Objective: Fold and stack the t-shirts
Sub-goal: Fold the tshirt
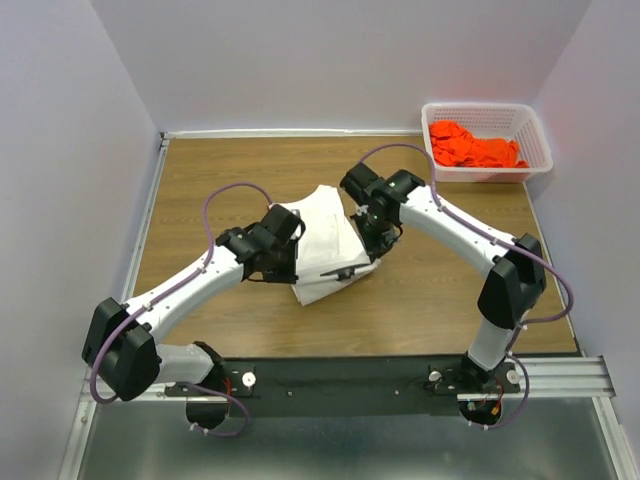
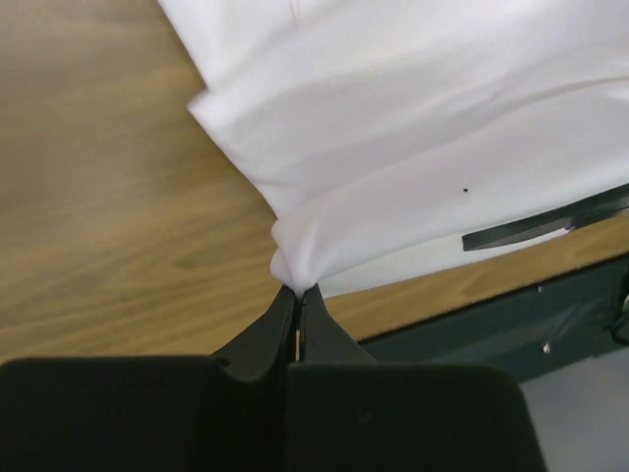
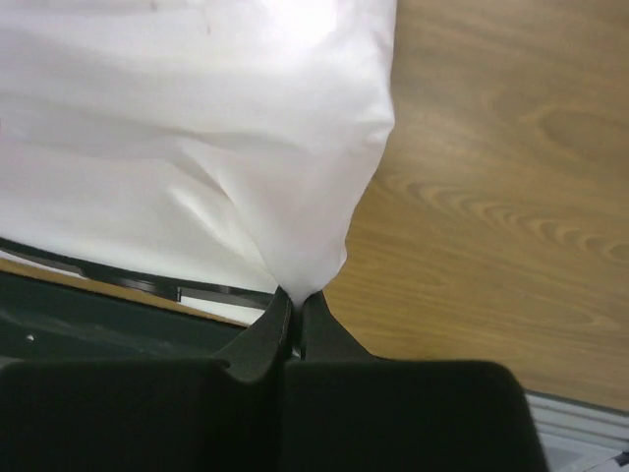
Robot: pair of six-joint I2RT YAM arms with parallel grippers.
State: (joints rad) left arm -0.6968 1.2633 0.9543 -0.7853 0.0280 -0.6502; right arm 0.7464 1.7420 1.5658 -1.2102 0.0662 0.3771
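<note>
Cloth of the white shirt (image 1: 325, 240) is pinched on two sides: the left hand (image 2: 298, 295) grips its left edge, the right hand (image 3: 295, 295) its right edge, each pressed together on a small bunch. The shirt sits in rumpled folds between them, tabletop (image 1: 430, 290) beneath it. Farther back, right of the shirt, the basket (image 1: 537, 140) holds the orange shirt (image 1: 470, 148).

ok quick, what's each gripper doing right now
left gripper: closed, pinching a bunched edge of the white t-shirt
right gripper: closed, pinching another edge of the same shirt
</note>
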